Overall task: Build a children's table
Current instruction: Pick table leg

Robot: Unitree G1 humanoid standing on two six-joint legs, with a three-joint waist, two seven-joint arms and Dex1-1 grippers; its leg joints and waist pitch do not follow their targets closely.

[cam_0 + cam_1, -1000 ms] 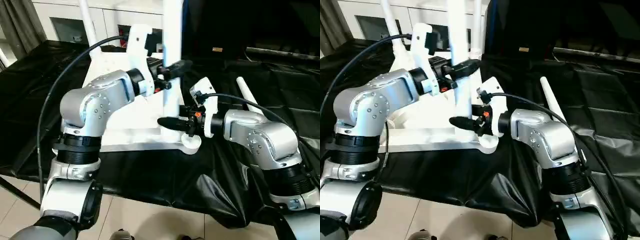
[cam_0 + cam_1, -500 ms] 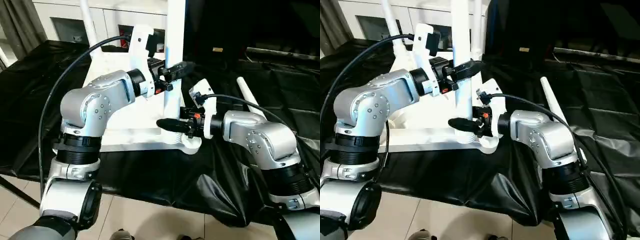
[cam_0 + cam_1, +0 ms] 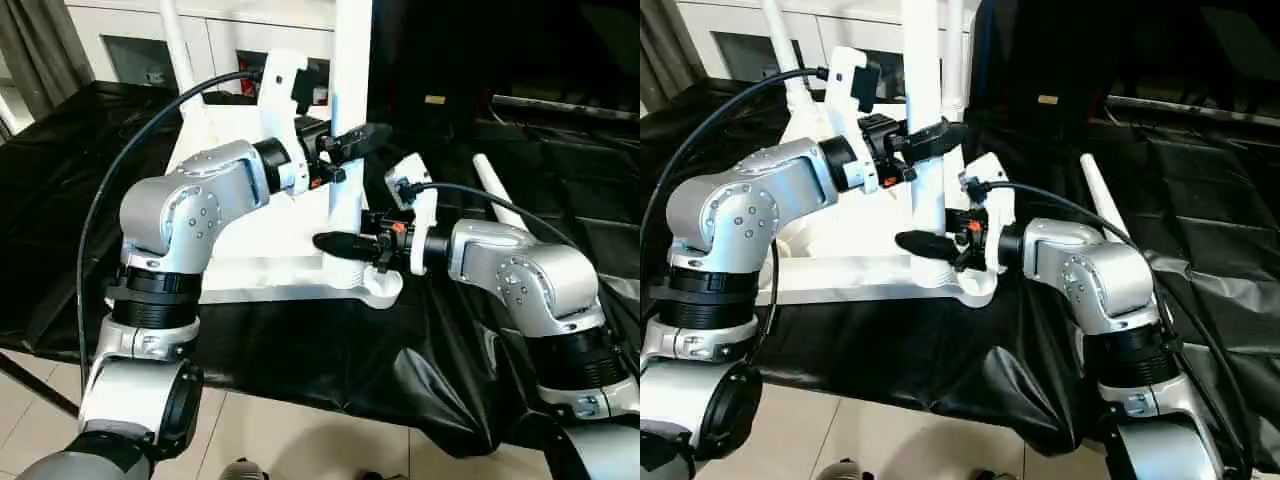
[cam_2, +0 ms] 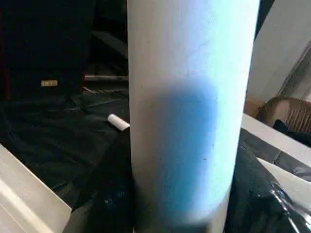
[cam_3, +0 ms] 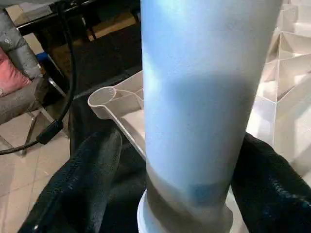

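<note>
light: even, bright indoor | glare: sheen on black cover (image 3: 300,340) | blur: wrist views soft

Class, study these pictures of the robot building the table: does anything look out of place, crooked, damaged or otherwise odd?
One thing stands out: a long white tapered tube leg lies loose on the black plastic sheet, apart from the upside-down white plastic rectangular tabletop. The other legs stand upright in it. Nothing looks damaged.

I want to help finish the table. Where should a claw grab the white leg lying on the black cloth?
Grab the loose leg around its middle, coming down from above. It lies flat on the black cloth beside the right arm, so its round sides are free and the cloth blocks the underside. It narrows toward the far tip, so the thicker middle probably slips less.
</note>
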